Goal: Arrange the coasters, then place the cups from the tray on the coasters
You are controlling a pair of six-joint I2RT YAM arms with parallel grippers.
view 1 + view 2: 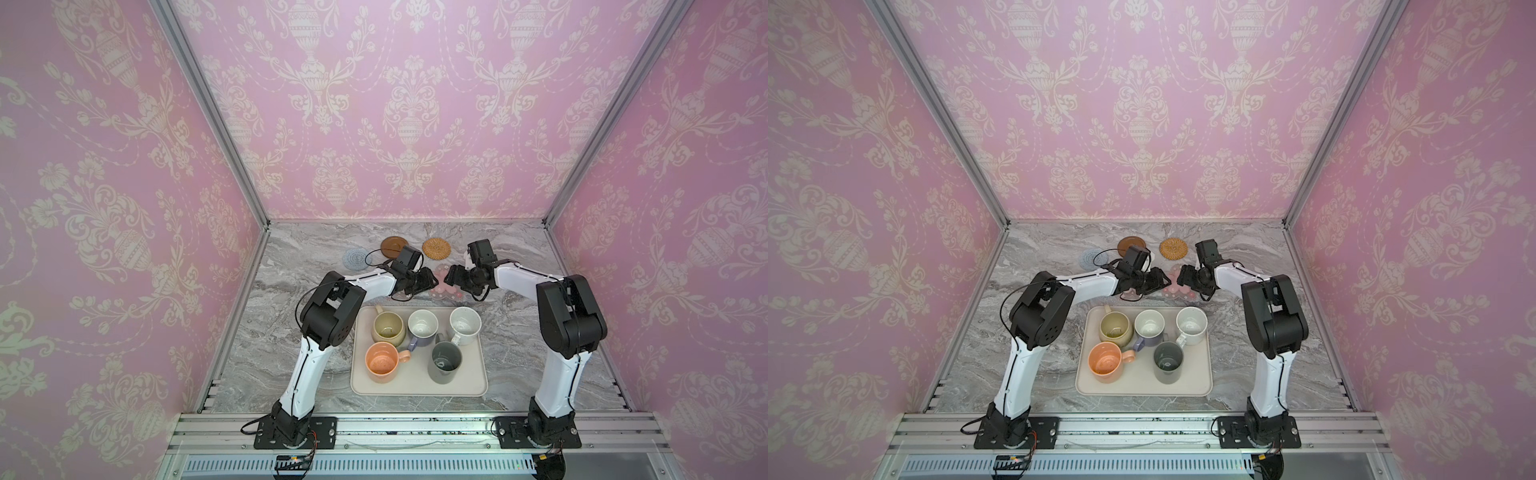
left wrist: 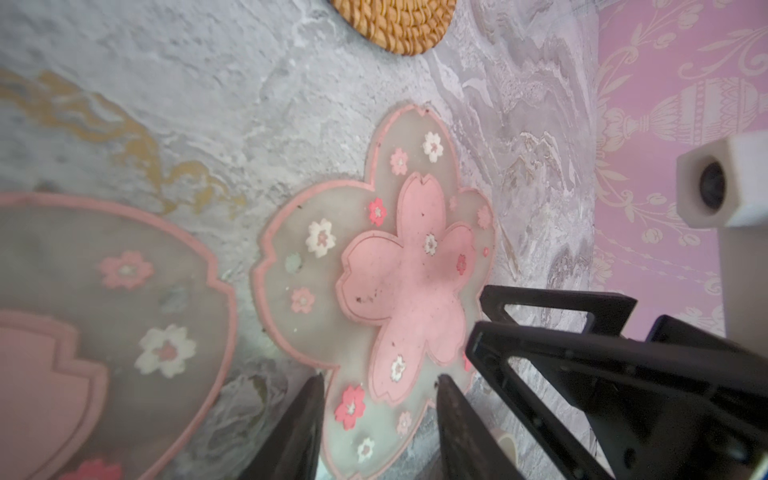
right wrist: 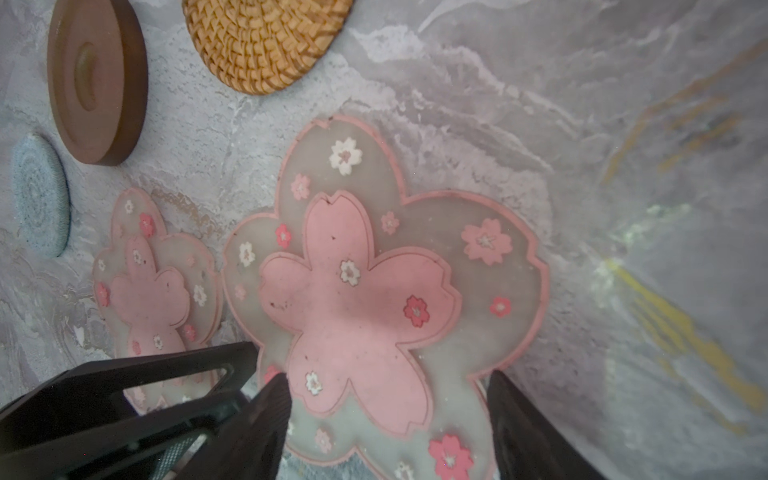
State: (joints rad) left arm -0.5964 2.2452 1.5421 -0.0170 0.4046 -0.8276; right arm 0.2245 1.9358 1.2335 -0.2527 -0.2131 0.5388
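I'm on the coaster step. My left pincer (image 2: pixel 380 376), half-spread, and my right pincer (image 3: pixel 389 375), spread wide, both straddle petals of one thin, rubbery-looking, translucent pink flower-shaped coaster (image 3: pixel 361 299) lying flat on the veined grey marble-look tabletop (image 1: pixel 299 266). Neither grips it. Next I need an edge lifted to pinch.

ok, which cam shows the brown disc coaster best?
Right wrist: the brown disc coaster is large and sharp, nearly whole, centre ring visible. In both top views it is small, its near edge hidden behind the left arm. The left wrist view misses it.
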